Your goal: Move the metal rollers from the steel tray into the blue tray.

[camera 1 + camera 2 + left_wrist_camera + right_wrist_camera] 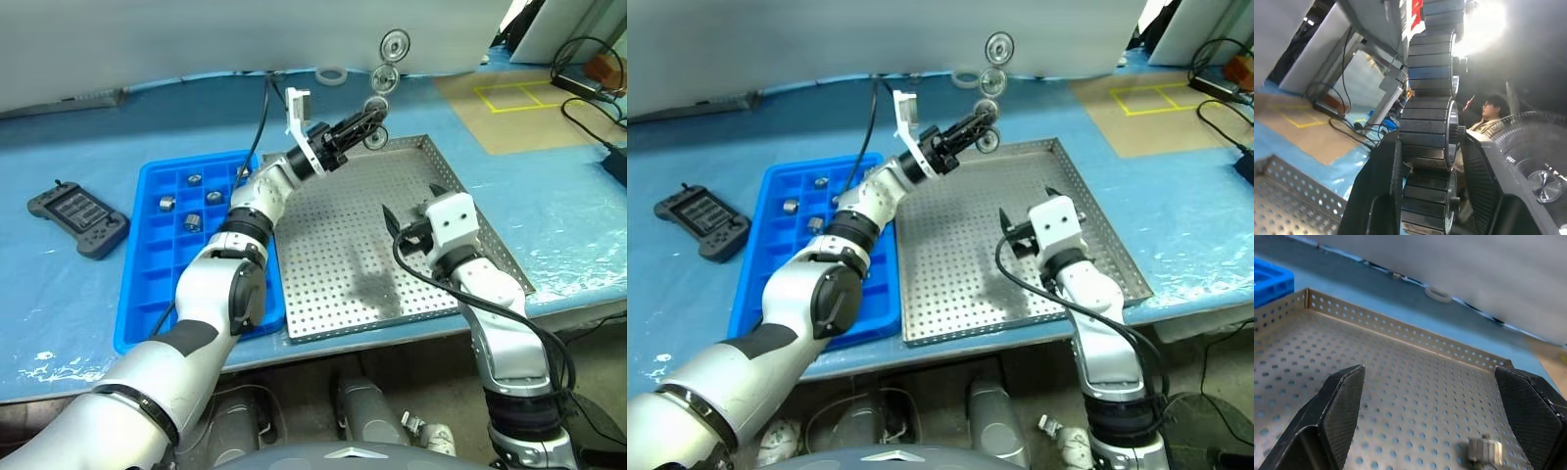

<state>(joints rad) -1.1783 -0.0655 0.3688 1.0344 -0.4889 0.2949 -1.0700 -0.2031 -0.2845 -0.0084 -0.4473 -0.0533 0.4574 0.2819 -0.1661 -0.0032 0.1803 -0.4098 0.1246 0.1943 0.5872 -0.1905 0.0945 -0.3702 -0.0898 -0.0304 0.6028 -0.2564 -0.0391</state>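
My left gripper [368, 127] is raised over the far side of the steel tray [333, 245] and is shut on a metal roller [375, 137]. Several more rollers [383, 78] cling to it in a chain rising above the fingers. In the left wrist view the stacked rollers [1427, 132] sit between the two black fingers [1383, 181]. My right gripper [411, 203] hovers open over the tray's right half, holding nothing. One roller [1485, 450] lies on the perforated floor just ahead of it. The blue tray [147, 294], left of the steel tray, holds several rollers [167, 203] in its far compartments.
A white tape ring [331, 74] lies on the blue sheet beyond the steel tray. A dark handheld controller [78, 217] rests left of the blue tray. A brown board with yellow tape [519, 95] and cables [588, 88] occupy the far right. A person [1488, 112] appears in the left wrist view.
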